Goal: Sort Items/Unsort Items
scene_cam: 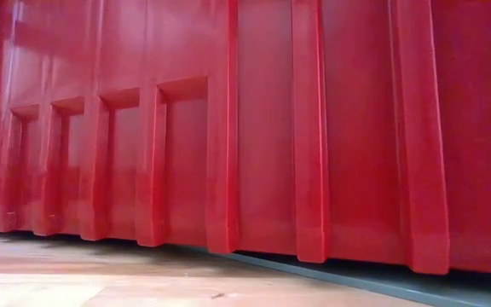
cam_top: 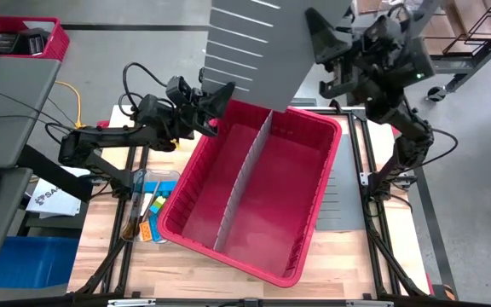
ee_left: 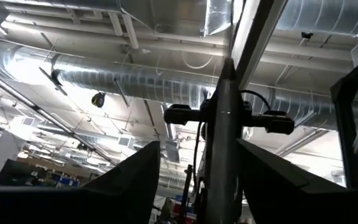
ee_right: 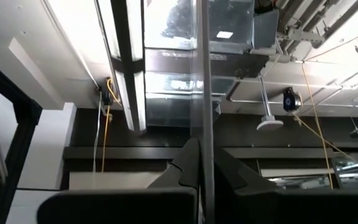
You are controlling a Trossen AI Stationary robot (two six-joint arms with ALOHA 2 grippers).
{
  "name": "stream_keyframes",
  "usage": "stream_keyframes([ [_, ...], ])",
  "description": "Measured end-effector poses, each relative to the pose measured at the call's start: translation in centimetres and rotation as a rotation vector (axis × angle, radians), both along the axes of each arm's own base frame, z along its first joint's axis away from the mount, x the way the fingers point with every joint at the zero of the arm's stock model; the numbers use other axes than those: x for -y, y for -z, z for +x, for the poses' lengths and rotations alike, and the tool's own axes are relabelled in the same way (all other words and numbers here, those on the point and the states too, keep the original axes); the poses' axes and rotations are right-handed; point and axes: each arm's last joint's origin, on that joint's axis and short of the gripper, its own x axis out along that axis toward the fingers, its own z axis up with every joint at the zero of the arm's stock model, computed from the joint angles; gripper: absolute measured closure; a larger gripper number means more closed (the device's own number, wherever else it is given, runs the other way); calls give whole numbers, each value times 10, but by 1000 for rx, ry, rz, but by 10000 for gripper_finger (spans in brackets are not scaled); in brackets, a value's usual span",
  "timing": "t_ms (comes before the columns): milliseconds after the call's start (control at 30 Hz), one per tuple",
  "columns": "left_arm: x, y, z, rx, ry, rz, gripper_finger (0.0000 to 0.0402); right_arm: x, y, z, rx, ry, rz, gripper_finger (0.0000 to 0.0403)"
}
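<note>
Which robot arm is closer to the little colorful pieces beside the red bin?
Left, probably. The left gripper is at the bin's left side, where the items lie. The right gripper is raised on the far side.

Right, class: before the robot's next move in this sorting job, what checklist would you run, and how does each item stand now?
1. Right gripper gripping the grey slatted panel: ok, it is shut on the panel's thin edge.
2. Left gripper ready: ok, it is open beside the panel's lower corner. Whether it touches the panel: cannot tell.
3. Red bin ready to receive: ok, the divider stands upright and both compartments look empty.
4. Items sorted: not ok, they lie on the table outside the bin, on the left arm's side.
5. Low view usable: not ok, the bin's wall fills it.
</note>
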Motion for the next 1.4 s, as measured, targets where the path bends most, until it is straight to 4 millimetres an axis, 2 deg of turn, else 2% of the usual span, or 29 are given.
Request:
stream_keyframes([
  [67, 0, 0, -1, 3, -2, -4, 258, 0, 0, 1, -1, 1, 0, 403],
  [167, 0, -4, -5, 14, 14, 8, 362, 0, 0, 1, 2, 4, -1, 403],
  [233, 0, -5, -7, 23, 25, 12, 386, 0, 0, 1, 4, 3, 3, 403],
  [367, -1, -9, -13, 33, 22, 14, 397, 1, 1, 1, -6, -23, 31, 400],
  [467, -2, -16, -22, 53, 13, 18, 398, 0, 2, 2, -19, -28, 36, 381],
  [567, -2, -22, -33, 2, 3, 20, 399, 0, 2, 2, -39, -37, 39, 339],
  [667, -1, -27, -49, -119, -21, 22, 400, 1, 3, -1, -73, -46, 86, 286],
  [767, 2, -32, -70, -220, -69, 14, 400, 1, 4, -5, -117, -25, 104, 244],
  [867, 5, -38, -95, -268, -112, 14, 400, 1, 5, -7, -155, -4, 96, 220],
  [1100, 11, -44, -150, -355, -219, -24, 401, 0, -4, -30, -146, 48, 88, 212],
  [1300, 13, -42, -174, -410, -229, -69, 401, 1, -2, -36, -200, 87, 97, 212],
  [1400, 14, -40, -182, -435, -234, -82, 401, 1, -3, -45, -229, 107, 103, 212],
])
